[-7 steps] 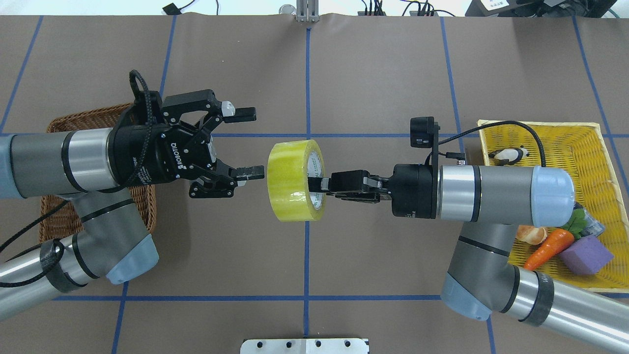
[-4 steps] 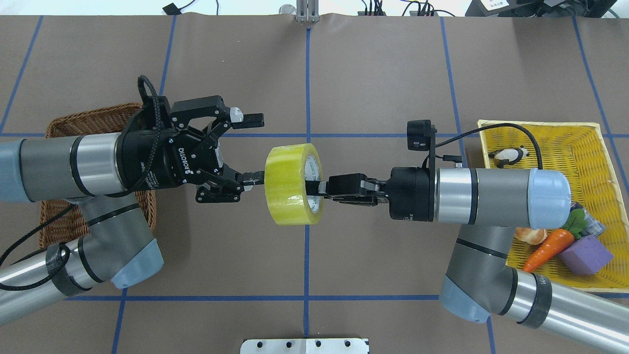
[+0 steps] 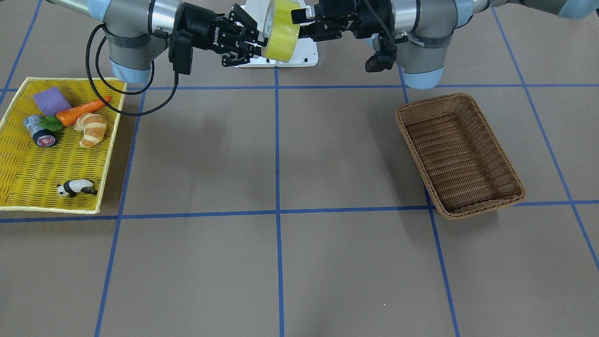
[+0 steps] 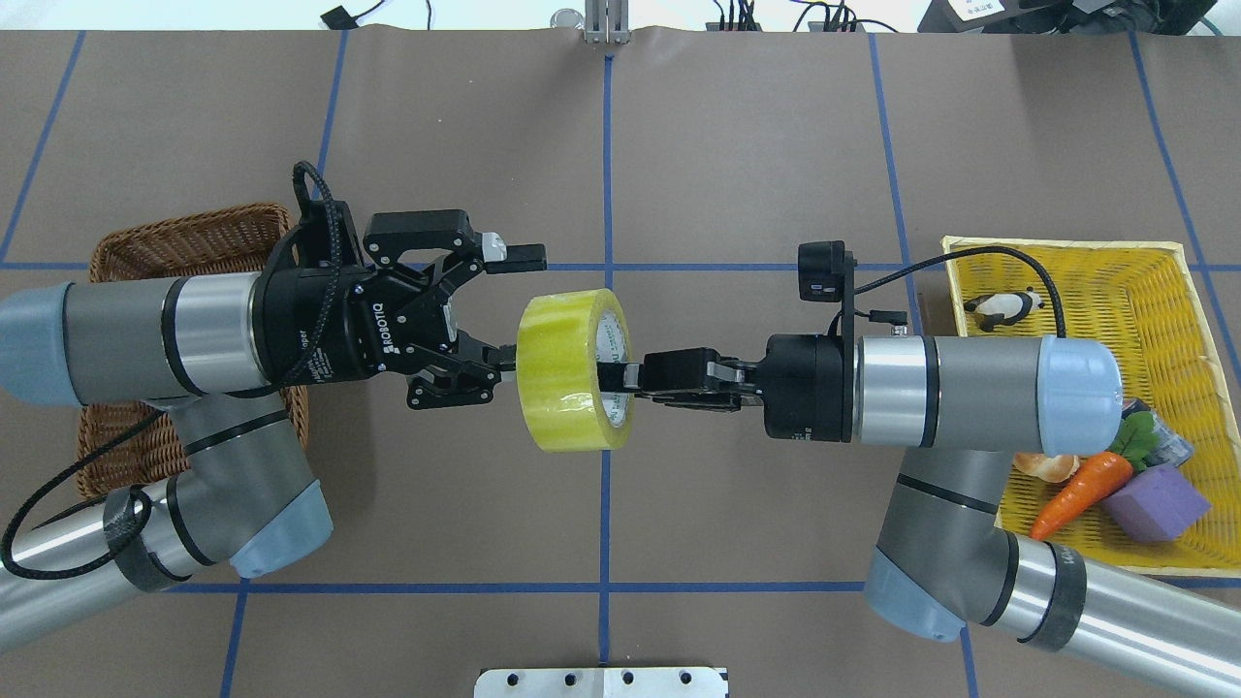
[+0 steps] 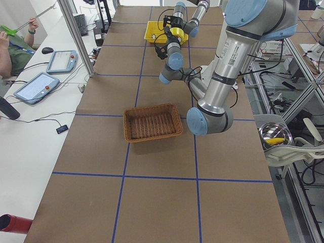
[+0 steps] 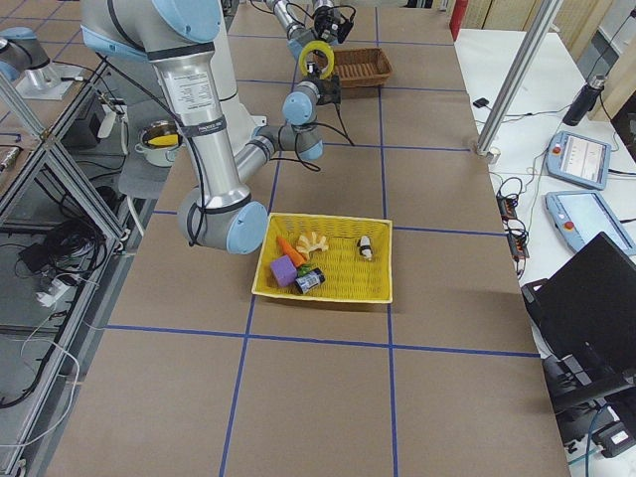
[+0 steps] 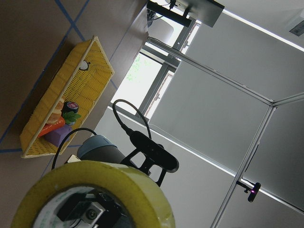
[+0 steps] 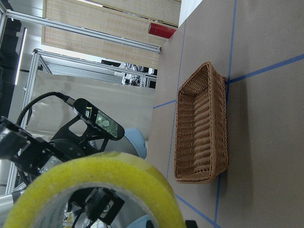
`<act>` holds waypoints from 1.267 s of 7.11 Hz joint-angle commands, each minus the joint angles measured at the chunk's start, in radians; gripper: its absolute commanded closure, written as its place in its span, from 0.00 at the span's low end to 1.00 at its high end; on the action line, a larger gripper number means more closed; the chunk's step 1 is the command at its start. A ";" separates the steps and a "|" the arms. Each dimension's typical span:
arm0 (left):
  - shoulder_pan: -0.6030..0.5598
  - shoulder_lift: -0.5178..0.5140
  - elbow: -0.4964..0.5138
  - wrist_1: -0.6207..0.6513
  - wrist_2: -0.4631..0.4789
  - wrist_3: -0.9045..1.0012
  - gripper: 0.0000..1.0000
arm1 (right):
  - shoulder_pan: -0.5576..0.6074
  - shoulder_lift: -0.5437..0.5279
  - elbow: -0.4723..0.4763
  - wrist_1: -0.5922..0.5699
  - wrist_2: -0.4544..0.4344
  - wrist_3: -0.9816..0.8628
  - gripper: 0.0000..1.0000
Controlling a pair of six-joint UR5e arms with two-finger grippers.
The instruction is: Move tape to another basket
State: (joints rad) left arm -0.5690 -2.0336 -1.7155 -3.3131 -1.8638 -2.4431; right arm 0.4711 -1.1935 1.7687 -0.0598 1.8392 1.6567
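The yellow-green tape [image 4: 567, 370] hangs in the air over the table's middle, on edge, its whitish core facing the right arm. My right gripper [image 4: 617, 376] is shut on its wall from the right. My left gripper [image 4: 522, 306] is open at the tape's left side: the near finger touches or enters that side, the far finger stands beyond the rim. The tape also shows in the front view [image 3: 281, 30], the left wrist view [image 7: 95, 190] and the right wrist view [image 8: 104, 185]. The brown wicker basket [image 3: 461, 154] lies empty under my left arm [image 4: 184, 242].
A flat yellow tray [image 3: 28, 173] on my right side holds a small dark roll [image 3: 41, 131], a carrot [image 3: 82, 111], a croissant [image 3: 92, 128], a purple block [image 3: 51, 100] and a panda figure [image 3: 75, 188]. A white mount plate [image 4: 601, 682] sits at the near table edge.
My left gripper has moved right to the tape, still open, its near finger now at the tape's side. My right gripper has carried the tape slightly left.
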 commanded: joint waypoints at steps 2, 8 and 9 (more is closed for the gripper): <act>0.003 0.001 0.002 0.001 -0.002 0.004 0.39 | -0.002 0.000 -0.002 0.000 0.000 0.000 1.00; 0.006 0.003 0.002 0.001 -0.005 0.004 0.51 | -0.008 0.000 -0.005 0.000 -0.001 0.000 1.00; 0.006 0.003 0.002 0.001 -0.005 0.004 0.57 | -0.008 0.000 -0.005 0.000 -0.001 0.000 1.00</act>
State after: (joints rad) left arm -0.5632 -2.0315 -1.7134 -3.3118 -1.8678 -2.4390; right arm 0.4638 -1.1934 1.7641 -0.0598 1.8379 1.6568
